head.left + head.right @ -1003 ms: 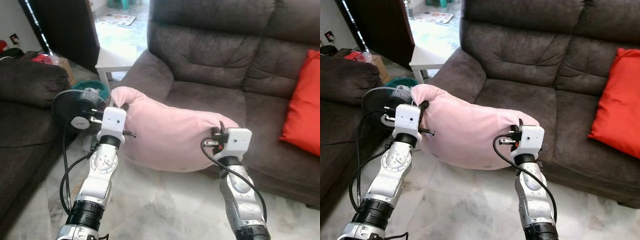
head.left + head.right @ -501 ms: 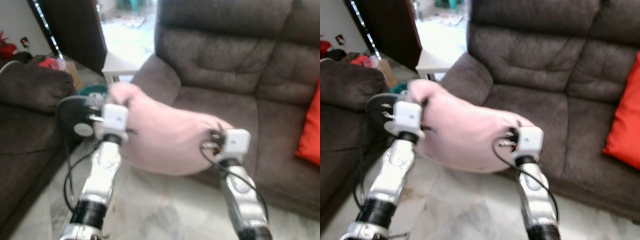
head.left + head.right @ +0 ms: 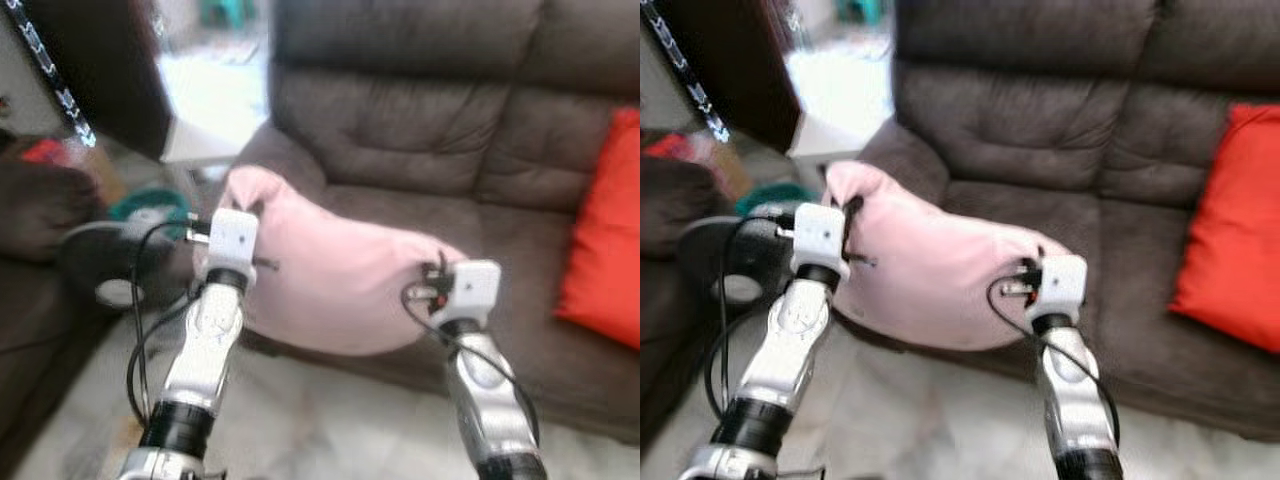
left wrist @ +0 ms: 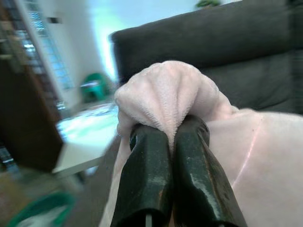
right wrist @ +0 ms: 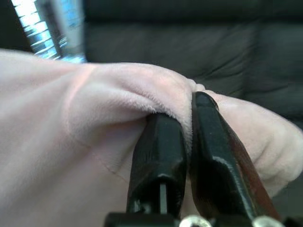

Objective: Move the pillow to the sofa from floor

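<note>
The pink pillow (image 3: 340,285) is held off the floor (image 3: 330,420) in front of the dark brown sofa (image 3: 420,120), level with its seat cushion, and is carried by both grippers. At the pillow's left corner, the left gripper (image 4: 169,137) is seen with its fingers (image 4: 147,179) pressed almost together, a bunched fold of pink fabric being pinched between them. At the pillow's right corner, the right gripper (image 5: 182,123) is likewise closed tight on a ridge of the fabric, its fingers (image 5: 158,161) nearly touching. To the right of the pillow, a red cushion (image 3: 605,230) is propped on the sofa seat against the backrest. Compared with a second ago, the same grip on both corners is kept, the whole view has shifted and blurred, and the sofa is seen slightly nearer.
</note>
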Robot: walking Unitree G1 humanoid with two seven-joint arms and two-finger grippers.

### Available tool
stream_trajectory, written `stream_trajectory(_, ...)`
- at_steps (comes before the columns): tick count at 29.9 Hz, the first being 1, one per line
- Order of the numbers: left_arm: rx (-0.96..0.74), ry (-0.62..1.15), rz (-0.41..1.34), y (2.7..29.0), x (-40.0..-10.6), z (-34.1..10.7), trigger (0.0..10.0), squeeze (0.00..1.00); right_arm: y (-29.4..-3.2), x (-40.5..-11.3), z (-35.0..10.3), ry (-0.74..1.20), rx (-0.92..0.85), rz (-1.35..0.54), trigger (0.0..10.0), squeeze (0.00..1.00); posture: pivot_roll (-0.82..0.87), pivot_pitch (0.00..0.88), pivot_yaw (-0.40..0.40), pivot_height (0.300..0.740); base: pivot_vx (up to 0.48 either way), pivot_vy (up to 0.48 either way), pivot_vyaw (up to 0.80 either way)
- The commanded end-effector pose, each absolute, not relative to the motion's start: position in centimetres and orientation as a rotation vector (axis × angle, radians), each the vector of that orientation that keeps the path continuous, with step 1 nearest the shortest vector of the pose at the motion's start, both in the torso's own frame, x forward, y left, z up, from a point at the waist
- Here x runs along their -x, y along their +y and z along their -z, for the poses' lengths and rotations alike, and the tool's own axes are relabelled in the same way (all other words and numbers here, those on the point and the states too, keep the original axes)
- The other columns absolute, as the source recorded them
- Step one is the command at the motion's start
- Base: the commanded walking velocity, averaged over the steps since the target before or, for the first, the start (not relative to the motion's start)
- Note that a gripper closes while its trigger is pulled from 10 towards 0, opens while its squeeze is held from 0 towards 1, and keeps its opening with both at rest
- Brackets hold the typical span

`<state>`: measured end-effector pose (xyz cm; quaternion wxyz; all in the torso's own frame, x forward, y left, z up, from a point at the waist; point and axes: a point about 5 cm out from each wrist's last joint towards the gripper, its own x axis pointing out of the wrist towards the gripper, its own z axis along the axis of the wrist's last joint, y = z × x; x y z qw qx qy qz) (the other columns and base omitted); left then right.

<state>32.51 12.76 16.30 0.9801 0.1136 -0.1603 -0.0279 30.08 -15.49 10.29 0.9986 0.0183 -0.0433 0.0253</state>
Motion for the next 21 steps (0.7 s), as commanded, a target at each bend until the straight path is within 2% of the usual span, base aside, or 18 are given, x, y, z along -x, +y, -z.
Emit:
stream_trajectory(1, -0.222, -0.368, 0.032, 13.37, -32.6, -17.47, 10.0, 0.0, -14.46, -30.34, -11.59, -0.151, -0.045, -0.088, 10.0, 0.0, 0.09, 0.083, 0.007, 0.74, 0.3, 0.0, 0.0)
stream_trajectory(8, -0.219, -0.369, 0.02, 13.55, -32.66, -17.56, 10.0, 0.0, -14.42, -30.38, -11.65, -0.15, -0.037, -0.095, 10.0, 0.0, 0.1, 0.085, 0.006, 0.74, 0.289, 0.0, 0.0)
stream_trajectory(21, -0.227, -0.357, 0.014, 14.05, -31.98, -16.87, 10.0, 0.0, -14.9, -30.37, -11.94, -0.167, -0.033, -0.08, 10.0, 0.0, 0.09, 0.088, 0.005, 0.74, 0.0, 0.0, 0.0)
